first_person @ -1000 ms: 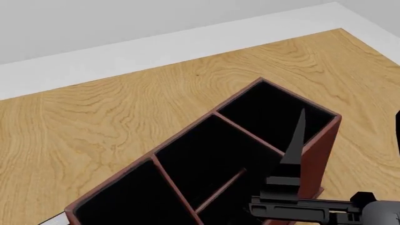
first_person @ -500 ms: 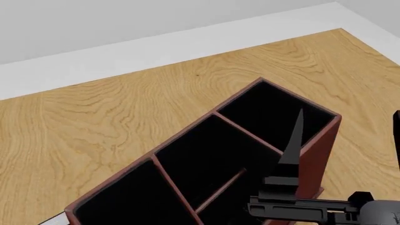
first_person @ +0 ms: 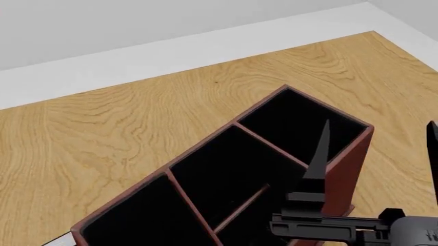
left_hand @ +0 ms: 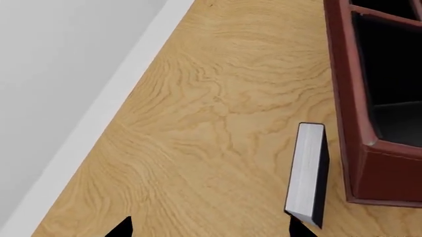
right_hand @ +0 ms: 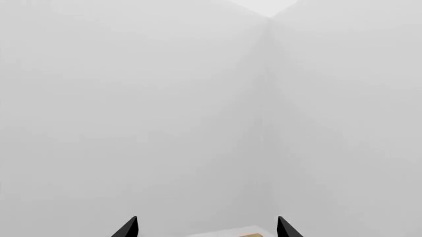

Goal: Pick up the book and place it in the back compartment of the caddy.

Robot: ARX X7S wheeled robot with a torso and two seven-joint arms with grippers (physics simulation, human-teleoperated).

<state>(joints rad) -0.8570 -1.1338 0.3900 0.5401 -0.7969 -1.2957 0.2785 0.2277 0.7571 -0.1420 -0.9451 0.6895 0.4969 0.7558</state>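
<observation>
The book (left_hand: 307,173), black-covered with white page edges up, stands on edge on the wooden table right beside the caddy's outer wall (left_hand: 343,98). My left gripper (left_hand: 207,229) is open, and one fingertip (left_hand: 297,229) is close to the book's near end, with nothing held. In the head view the dark red caddy (first_person: 205,148) lies diagonally with its far compartment (first_person: 294,120) empty; only a bit of the book is seen there, at the bottom left. My right gripper (first_person: 378,125) is open, fingers pointing up, one finger (first_person: 320,154) in front of the caddy's far end. The right wrist view shows almost only white wall, with a sliver of the table at the bottom.
The wooden table (first_person: 123,128) ends at a white border (first_person: 171,54) along the far side and right corner. A thin red partition (first_person: 270,146) separates the far compartment from the others. Open tabletop (left_hand: 197,123) lies left of the book in the left wrist view.
The right gripper has shifted slightly left and down in the head view, and its second finger shows more at the right edge. The caddy has not moved.
</observation>
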